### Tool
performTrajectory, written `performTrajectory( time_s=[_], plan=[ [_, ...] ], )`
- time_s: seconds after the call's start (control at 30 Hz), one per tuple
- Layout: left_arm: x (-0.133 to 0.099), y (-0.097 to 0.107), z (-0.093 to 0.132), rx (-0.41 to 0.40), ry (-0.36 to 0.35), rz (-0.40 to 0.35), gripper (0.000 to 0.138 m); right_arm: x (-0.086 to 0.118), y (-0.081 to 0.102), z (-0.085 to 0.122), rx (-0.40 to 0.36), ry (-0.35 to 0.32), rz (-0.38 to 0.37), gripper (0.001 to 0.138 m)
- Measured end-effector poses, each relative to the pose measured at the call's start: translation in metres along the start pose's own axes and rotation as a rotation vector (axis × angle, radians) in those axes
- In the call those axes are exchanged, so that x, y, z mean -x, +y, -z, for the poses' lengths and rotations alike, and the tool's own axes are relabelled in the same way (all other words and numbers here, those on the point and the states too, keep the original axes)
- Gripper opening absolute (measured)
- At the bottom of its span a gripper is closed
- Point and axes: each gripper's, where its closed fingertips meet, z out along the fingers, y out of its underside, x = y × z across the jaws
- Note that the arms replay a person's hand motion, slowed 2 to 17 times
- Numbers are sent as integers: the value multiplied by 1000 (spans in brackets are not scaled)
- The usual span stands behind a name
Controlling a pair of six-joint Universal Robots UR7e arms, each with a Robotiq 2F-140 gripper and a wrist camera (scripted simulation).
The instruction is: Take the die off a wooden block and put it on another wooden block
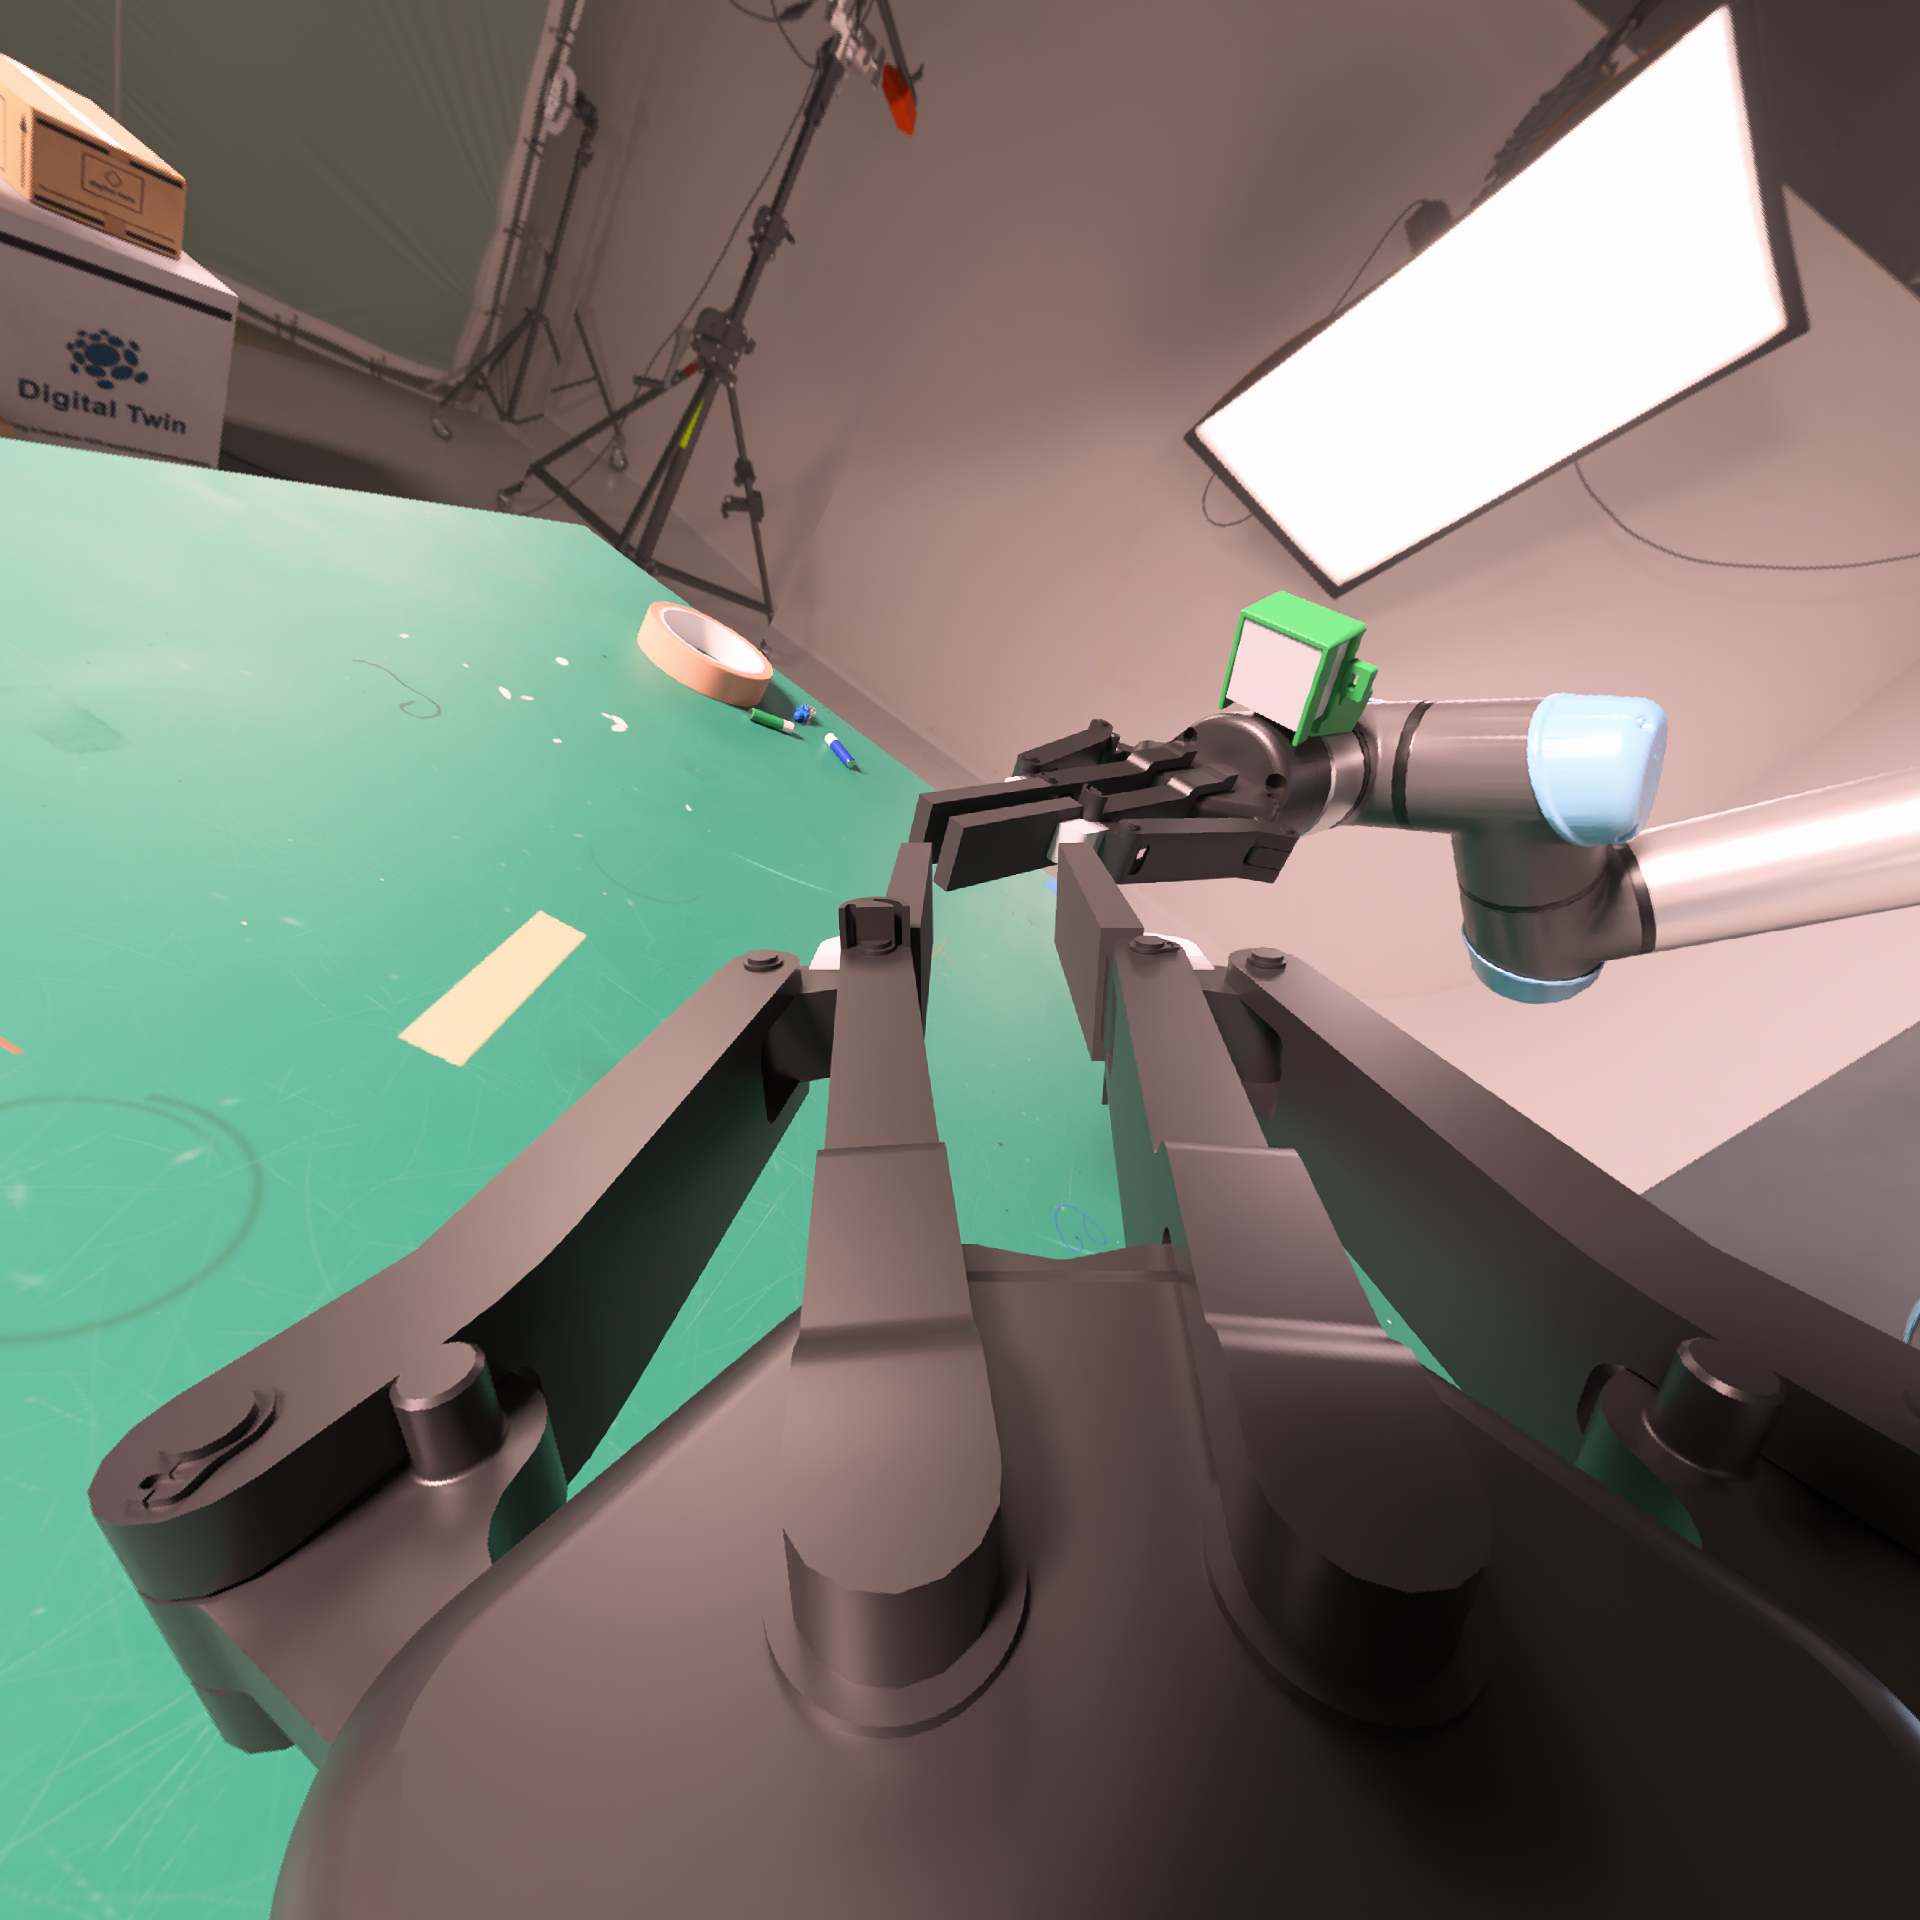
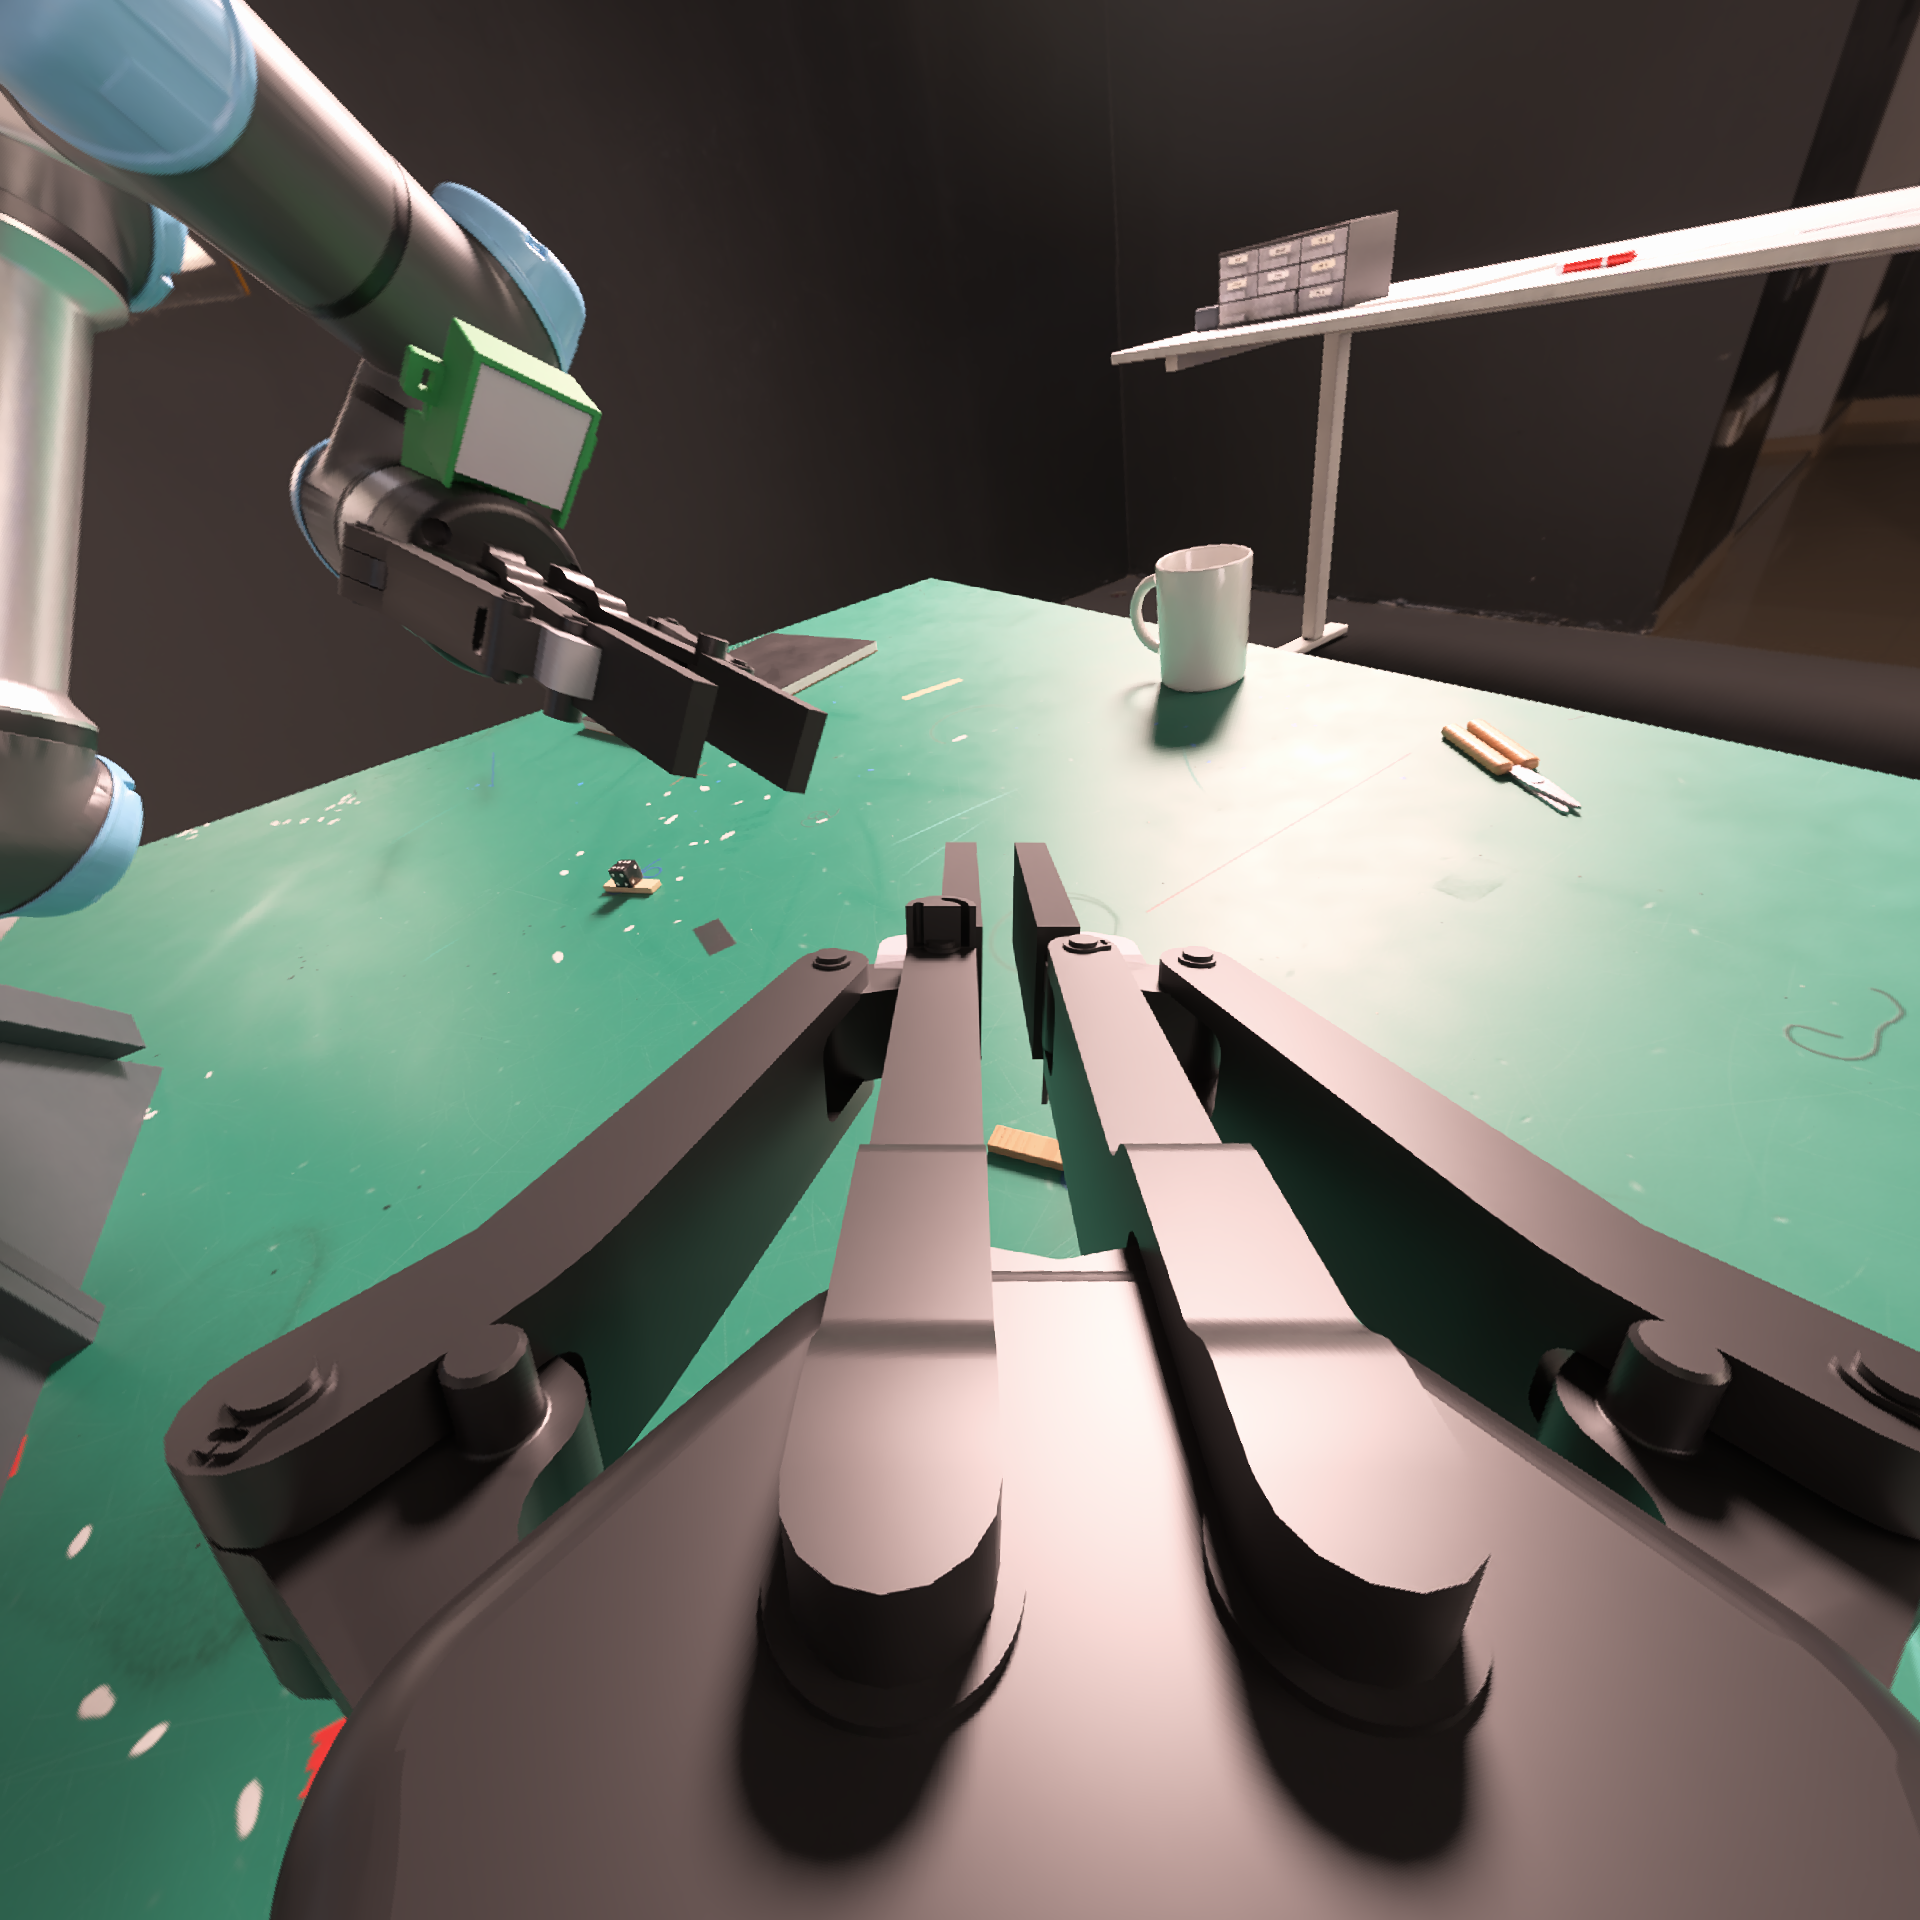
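Observation:
A small dark die point(image 2: 623, 871) sits on a thin wooden block point(image 2: 636, 886) on the green table point(image 2: 1351, 987), far left of centre in the right wrist view. A second bare wooden block point(image 2: 1027, 1146) lies on the table below my right gripper point(image 2: 995, 852), seen between its fingers. My right gripper is shut and empty, above the table. My left gripper point(image 2: 743, 764) hovers above and behind the die, partly open and empty. In the left wrist view my left gripper point(image 1: 992, 862) points at the right gripper point(image 1: 935, 847) just ahead of it. The die and blocks are hidden there.
A white mug point(image 2: 1200, 618), wooden-handled scissors point(image 2: 1512, 764) and a dark slab point(image 2: 810, 655) lie at the far side. A tape roll point(image 1: 704, 652), two markers point(image 1: 774, 720) and a beige strip point(image 1: 494, 987) lie on the table. Boxes point(image 1: 104, 343) and a tripod stand beyond the edge.

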Motion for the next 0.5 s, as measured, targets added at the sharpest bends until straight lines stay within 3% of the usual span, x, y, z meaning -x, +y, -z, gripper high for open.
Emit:
performTrajectory(
  time_s=[0.5],
  plan=[
    [-4,-19,42,-10,-21,-43,34,-10,-2,9,57,90,33,17]
  ],
)
